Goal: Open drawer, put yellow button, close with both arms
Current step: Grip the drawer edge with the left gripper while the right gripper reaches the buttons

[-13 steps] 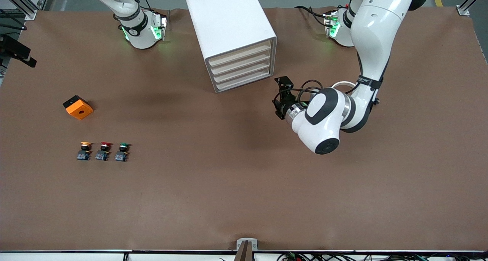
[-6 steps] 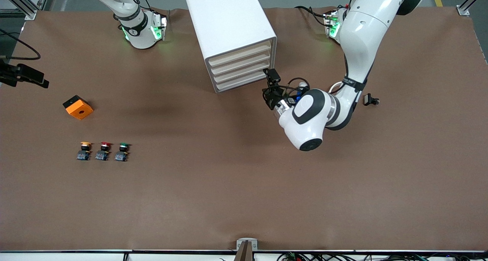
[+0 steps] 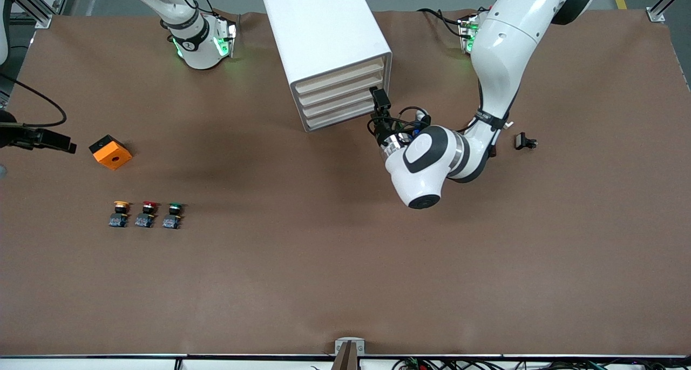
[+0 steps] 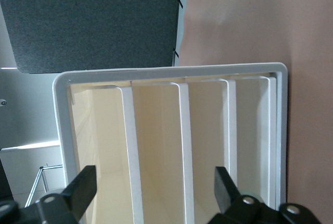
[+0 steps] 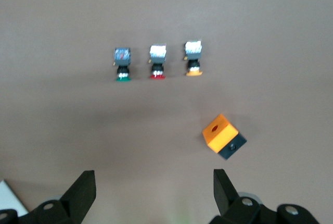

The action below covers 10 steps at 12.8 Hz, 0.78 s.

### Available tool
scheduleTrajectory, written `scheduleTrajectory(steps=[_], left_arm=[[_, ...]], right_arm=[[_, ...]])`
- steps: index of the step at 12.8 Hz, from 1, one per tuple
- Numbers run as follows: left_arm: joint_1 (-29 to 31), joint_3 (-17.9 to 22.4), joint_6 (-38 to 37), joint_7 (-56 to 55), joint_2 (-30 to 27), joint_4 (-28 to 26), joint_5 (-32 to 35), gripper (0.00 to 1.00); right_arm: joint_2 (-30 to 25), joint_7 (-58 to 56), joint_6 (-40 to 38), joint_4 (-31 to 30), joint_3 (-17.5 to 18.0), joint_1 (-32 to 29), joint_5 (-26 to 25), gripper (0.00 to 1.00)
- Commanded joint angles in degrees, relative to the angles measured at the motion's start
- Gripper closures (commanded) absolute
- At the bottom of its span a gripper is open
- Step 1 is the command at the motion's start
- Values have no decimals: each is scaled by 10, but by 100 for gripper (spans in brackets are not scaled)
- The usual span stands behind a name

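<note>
Left end effector at the cabinet front, open and empty.
The right wrist view shows the right end effector spread empty high above the table beside the orange block.

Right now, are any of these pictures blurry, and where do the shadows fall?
Front view: sharp, with soft shadows on the table beside the cabinet. Right wrist view: the buttons look slightly soft. Left wrist view: the cabinet front is close and evenly lit.

Orange block; red button; green button
</note>
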Motion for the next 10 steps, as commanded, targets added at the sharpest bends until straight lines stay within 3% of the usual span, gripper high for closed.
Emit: scheduleTrajectory(steps=[1,3,6,10], left_arm=[[-15,3,-7,-14,14,5,-39,13],[-34,3,-6,-16,22,7,-57,19],[-49,4,-1,-17,26,7,-65,21],[-54,3,-1,-19,25,8,-83,38]], right_arm=[[3,-13,38,-13,5,-15,-2,0],[3,-23,101,-61,5,-25,-2,0],[9,-42,245,-151,5,-39,-2,0],[91,-41,363,-170,6,-54,12,0]])
